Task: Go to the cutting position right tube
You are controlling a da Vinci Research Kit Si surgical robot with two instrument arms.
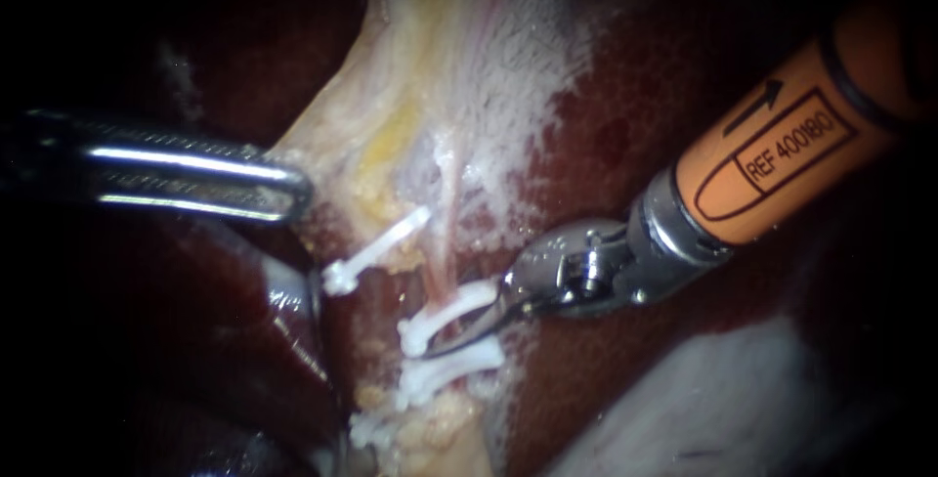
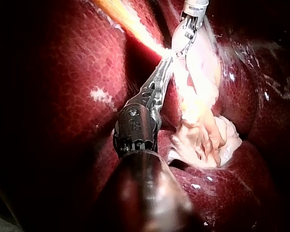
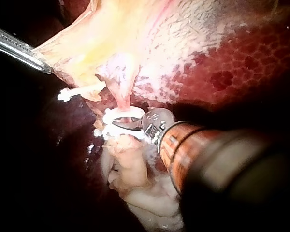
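While my left instrument (image 1: 286, 190) grips the edge of the pale tissue (image 1: 391, 115) with its jaws closed on it and holds it taut to the side, my right instrument (image 1: 461, 336) is at the right tube (image 1: 447, 252). This thin pink tube runs down from the pale tissue over the dark liver (image 1: 625, 145) and carries an upper clip (image 1: 445, 313) and a lower clip (image 1: 451, 369). A separate clip (image 1: 376, 252) sits on the tube to its left. The right instrument ends in curved blades, and they stand slightly apart in the stretch between the two clips, with nothing gripped. The right wrist view agrees, with the blade tip lying just beside the clips. I judge the approach nearly done. The next move calls for a small advance, so that the tube lies fully between the blades and clear of both clips, touching neither clip nor the liver beneath.
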